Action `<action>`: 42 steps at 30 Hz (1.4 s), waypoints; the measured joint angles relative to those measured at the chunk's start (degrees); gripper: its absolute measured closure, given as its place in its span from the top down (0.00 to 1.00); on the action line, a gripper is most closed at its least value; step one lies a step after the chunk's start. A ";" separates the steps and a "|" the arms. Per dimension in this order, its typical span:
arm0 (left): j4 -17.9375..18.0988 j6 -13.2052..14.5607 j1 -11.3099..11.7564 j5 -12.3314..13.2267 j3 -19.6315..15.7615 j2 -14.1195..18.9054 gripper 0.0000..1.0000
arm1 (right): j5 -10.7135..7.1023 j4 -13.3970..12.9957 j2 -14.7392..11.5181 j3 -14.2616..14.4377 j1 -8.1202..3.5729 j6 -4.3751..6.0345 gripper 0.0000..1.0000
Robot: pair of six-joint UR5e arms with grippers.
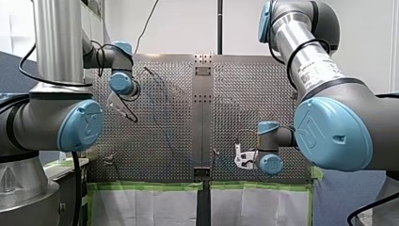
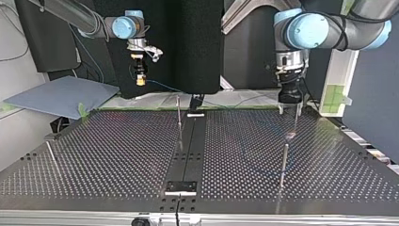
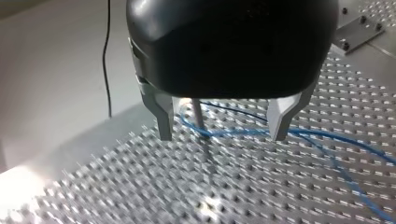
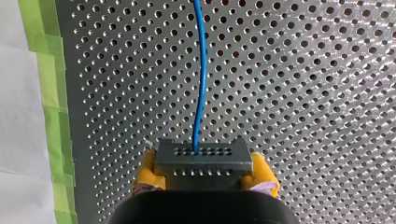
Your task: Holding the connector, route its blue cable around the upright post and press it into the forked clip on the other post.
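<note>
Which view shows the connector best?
The right wrist view: the connector sits close-up between my right gripper's yellow pads, blue cable leaving it. Top and front views show it too small; the left wrist view misses it.

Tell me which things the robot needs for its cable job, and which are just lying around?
For the job:
- connector, held in my right pincer
- blue cable
- upright post, beyond my open left pincer
- second post

Just lying about:
- grey sheet
- green tape
- white paper
</note>
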 joint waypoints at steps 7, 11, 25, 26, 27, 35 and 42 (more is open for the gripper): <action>-3.43 3.42 -0.25 -2.58 1.84 3.42 1.00 | -0.03 -0.20 0.02 0.00 -0.07 0.03 0.00; -5.25 5.25 -0.30 -2.88 2.35 5.25 1.00 | -0.07 -0.25 0.03 -0.02 -0.10 0.04 0.00; -12.28 12.27 -1.21 2.63 6.25 12.28 1.00 | -0.58 -0.64 0.00 -0.07 -0.25 0.03 0.00; -12.72 12.73 -1.23 3.09 6.54 12.73 1.00 | -0.59 -0.63 0.00 -0.09 -0.25 0.04 0.00; -13.36 13.34 -1.26 3.70 6.85 13.33 1.00 | -0.60 -0.63 0.00 -0.09 -0.26 0.04 0.00; -15.19 17.39 -1.55 7.75 7.46 17.26 1.00 | -0.62 -0.64 0.00 -0.14 -0.25 0.30 0.00; -15.28 21.18 -2.15 11.54 7.50 16.99 1.00 | -1.06 -0.64 -0.02 -0.16 -0.24 0.45 0.00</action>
